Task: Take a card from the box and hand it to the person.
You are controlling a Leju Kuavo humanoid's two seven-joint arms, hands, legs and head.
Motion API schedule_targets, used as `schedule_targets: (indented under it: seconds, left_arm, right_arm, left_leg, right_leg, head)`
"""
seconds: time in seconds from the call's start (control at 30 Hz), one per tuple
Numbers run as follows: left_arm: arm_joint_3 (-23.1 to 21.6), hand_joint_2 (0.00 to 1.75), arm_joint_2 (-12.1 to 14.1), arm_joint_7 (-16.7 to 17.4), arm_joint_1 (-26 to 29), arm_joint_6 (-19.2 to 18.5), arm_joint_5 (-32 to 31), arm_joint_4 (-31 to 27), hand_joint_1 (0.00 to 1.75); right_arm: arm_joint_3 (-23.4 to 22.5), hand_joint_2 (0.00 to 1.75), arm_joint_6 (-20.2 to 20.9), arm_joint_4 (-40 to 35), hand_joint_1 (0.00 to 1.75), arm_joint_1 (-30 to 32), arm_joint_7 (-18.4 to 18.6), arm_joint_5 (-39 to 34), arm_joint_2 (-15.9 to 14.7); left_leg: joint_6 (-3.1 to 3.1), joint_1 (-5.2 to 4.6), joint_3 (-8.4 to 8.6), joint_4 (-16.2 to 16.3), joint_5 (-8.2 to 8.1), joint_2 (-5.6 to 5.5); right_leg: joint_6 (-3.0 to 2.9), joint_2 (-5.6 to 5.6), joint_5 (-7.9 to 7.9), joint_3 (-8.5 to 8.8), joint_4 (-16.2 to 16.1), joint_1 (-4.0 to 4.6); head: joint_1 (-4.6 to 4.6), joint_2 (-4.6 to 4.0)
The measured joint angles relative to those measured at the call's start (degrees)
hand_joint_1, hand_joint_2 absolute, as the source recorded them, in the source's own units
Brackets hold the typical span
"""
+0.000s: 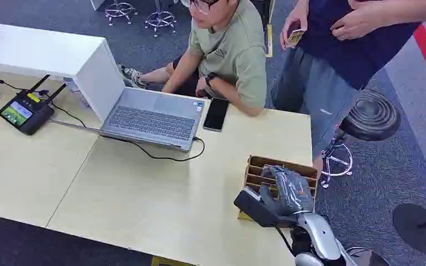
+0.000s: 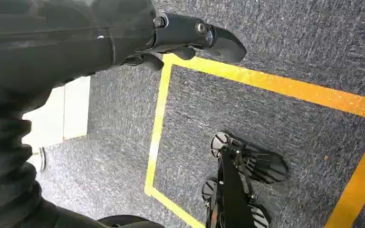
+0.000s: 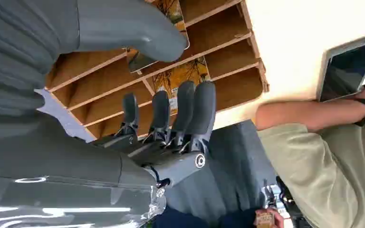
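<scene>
The right hand is positioned over the wooden box, which stands at the table edge nearest the robot's right side. In the right wrist view the box shows several slotted compartments separated by thin wooden dividers. The thumb lies across the upper part of a card, and the dark fingers are extended side by side on the opposite side, in front of a second yellow-patterned card standing in a slot. Thumb and fingers are set apart; whether the thumb presses the card against anything cannot be determined, so a grip is not confirmed. The left hand hangs beside the body above grey carpet with yellow floor tape; its fingers are curled inward and nothing is seen in them. On the table, well apart from the box, are an open laptop, a black phone just beside it, and a small black device with a screen. A cable runs from the laptop across the table. A seated person in a green shirt rests a forearm on the far table edge near the phone. A standing person is beyond the box, with a hand holding a small card-like object. A black stool stands beside this person.
</scene>
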Motion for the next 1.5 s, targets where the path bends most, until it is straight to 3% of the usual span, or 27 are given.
schedule_targets:
  seconds: [1.5]
  left_arm:
    - [0.0, 1.75, 0.0, 0.02, 0.0, 0.02, 0.0, 0.0, 0.0]
  right_arm:
    - [-0.07, 1.75, 0.06, 0.0, 1.47, 0.0, 0.0, 0.0, 0.0]
  left_leg:
    - [0.0, 0.0, 0.0, 0.0, 0.0, 0.0]
  right_leg:
    - [0.0, 0.0, 0.0, 0.0, 0.0, 0.0]
  head:
    - [0.0, 0.0]
